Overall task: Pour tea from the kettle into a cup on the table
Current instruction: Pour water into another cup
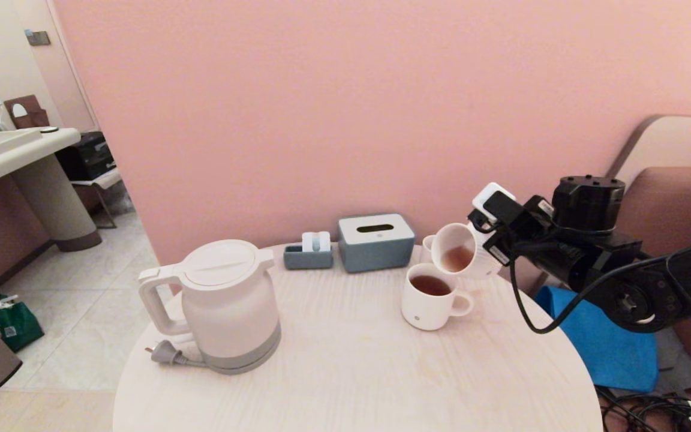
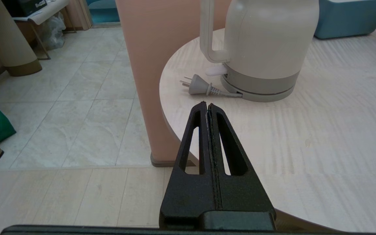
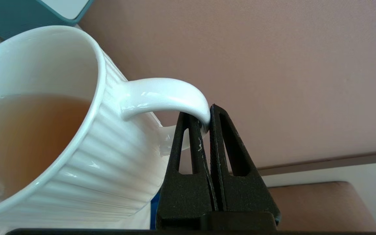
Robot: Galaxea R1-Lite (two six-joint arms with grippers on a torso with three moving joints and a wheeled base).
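Kettle (image 1: 219, 303) untouched: stands upright near the table's (image 1: 351, 372) left edge, lid on, loop handle facing outward, its grey plug (image 1: 164, 353) lying loose beside the base, so no pour from it is under way. Right claw (image 3: 206, 121) is pinched tight on the handle of the ribbed white cup (image 1: 460, 252), gripping the outer curve of the loop; that hold keeps the body free to swing about the handle. The cup hangs in the air, tipped steeply with its mouth toward the second mug (image 1: 432, 297), which stands on the table just below and holds darker red-brown tea. Pale orange-brown tea (image 3: 24, 137) has pooled against the low side of the tilted cup, close under the rim; the angle reads as cup-to-mug pouring, though no stream is visible. Left claw (image 2: 208, 106) is closed flat on nothing, hovering off the table's near-left edge, pointed at the kettle, parked. At the back by the pink wall sit a grey-blue tissue box (image 1: 375, 242) and a small tray (image 1: 308, 252), well clear of the pour. Risk, as I judge it: a handle-only grip could let the cup rotate and spill past the mug
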